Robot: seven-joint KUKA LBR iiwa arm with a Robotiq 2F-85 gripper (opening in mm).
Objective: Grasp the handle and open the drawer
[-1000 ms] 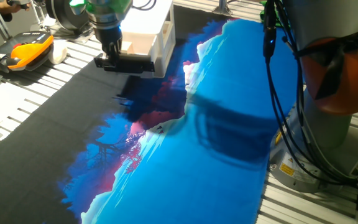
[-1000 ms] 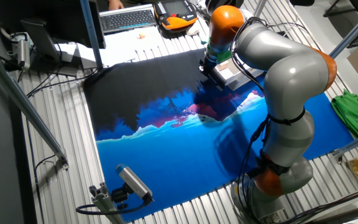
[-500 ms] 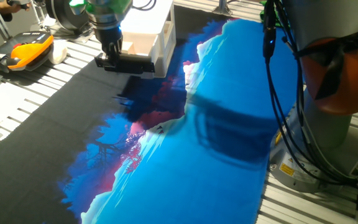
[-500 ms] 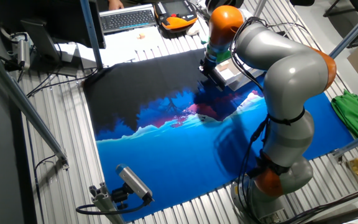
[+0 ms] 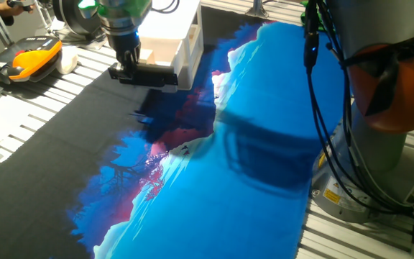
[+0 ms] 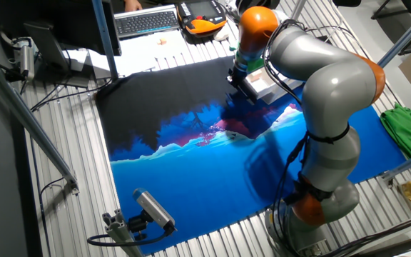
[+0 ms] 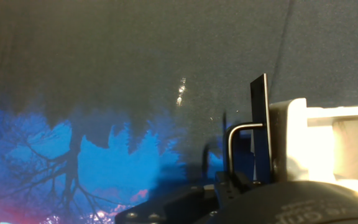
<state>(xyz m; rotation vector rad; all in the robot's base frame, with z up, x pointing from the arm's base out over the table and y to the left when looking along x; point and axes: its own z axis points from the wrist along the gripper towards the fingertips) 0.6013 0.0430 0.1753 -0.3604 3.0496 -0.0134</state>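
Gripper (image 5: 129, 66) appears clamped on the handle (image 5: 148, 74), though contact is obscured. Drawer (image 5: 165, 49) is light and rigid; hold the handle's left end.

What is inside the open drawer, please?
The drawer is pulled partly out, and a light wooden block lies inside. The gripper on the handle hides the front corner; the rear remains inside the cabinet.

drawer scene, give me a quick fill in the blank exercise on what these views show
1. The gripper is at the black handle of the ____.
2. The drawer slides in a small ____ cabinet.
3. The cloth under the cabinet is black, pink and ____.
4. The orange-and-black case lies on the ____.

Missing words: drawer; white; blue; table
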